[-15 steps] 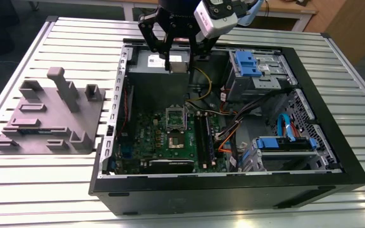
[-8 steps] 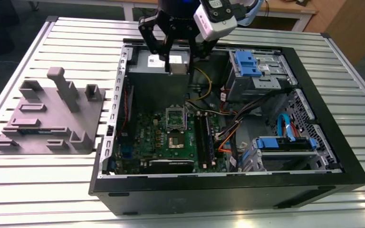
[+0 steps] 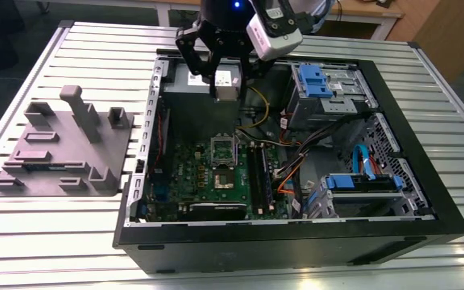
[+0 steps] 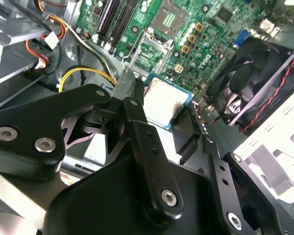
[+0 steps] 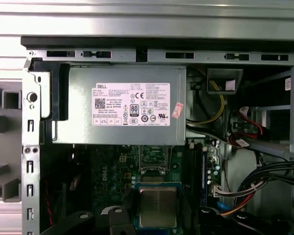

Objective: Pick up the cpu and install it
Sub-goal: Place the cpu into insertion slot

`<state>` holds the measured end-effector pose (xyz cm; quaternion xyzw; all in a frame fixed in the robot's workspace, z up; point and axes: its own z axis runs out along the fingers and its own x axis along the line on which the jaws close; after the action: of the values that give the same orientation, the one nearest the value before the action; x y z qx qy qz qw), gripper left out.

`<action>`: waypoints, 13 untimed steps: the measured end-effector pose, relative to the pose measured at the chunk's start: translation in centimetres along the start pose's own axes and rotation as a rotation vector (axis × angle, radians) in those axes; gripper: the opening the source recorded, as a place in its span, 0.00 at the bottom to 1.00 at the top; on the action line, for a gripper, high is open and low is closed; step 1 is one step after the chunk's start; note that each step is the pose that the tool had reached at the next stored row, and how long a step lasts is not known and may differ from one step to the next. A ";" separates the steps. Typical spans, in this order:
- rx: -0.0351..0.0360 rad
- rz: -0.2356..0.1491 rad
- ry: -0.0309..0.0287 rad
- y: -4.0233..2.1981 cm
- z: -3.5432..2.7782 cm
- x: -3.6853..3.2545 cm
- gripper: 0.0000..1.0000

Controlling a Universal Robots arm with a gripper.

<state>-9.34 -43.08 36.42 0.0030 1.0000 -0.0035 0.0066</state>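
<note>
The cpu (image 4: 162,99), a flat square chip with a silver top and blue-green edge, is held level between my gripper's two black fingers (image 4: 133,96). My gripper (image 3: 225,89) is shut on it and hangs over the back of the open computer case, above the green motherboard (image 3: 191,163). In the first wrist view the cpu (image 5: 158,205) sits in front of the board, just below the grey power supply (image 5: 122,105). The open socket (image 3: 222,179) with its raised metal frame (image 3: 222,148) lies on the board, lower than the gripper.
A black fan (image 4: 252,81) sits beside the board. Yellow, orange and black cables (image 3: 284,151) run past the socket. Blue drive cages (image 3: 321,81) fill the case on the exterior view's right. A grey fixture plate (image 3: 63,148) lies on the slatted table.
</note>
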 end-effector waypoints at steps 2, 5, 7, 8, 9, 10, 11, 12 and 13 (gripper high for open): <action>-0.0001 0.000 -0.0001 -0.30 0.16 0.00 0.47; 0.0001 0.000 0.0000 -0.42 0.69 0.01 0.47; 0.0001 0.000 0.0000 -0.43 1.05 0.01 0.47; 0.0001 0.000 0.0000 -0.45 1.22 0.01 0.47; 0.0002 0.000 0.0000 -0.55 1.40 0.01 0.47; 0.0004 0.000 0.0001 -0.83 1.59 0.01 0.47; 0.0001 0.000 0.0000 -1.10 1.79 0.02 0.47; 0.0002 0.000 0.0001 -1.32 1.96 0.01 0.47; 0.0001 0.000 0.0000 -1.51 2.15 0.01 0.47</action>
<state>-9.34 -44.60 34.29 0.0030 1.0000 -0.0035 0.0066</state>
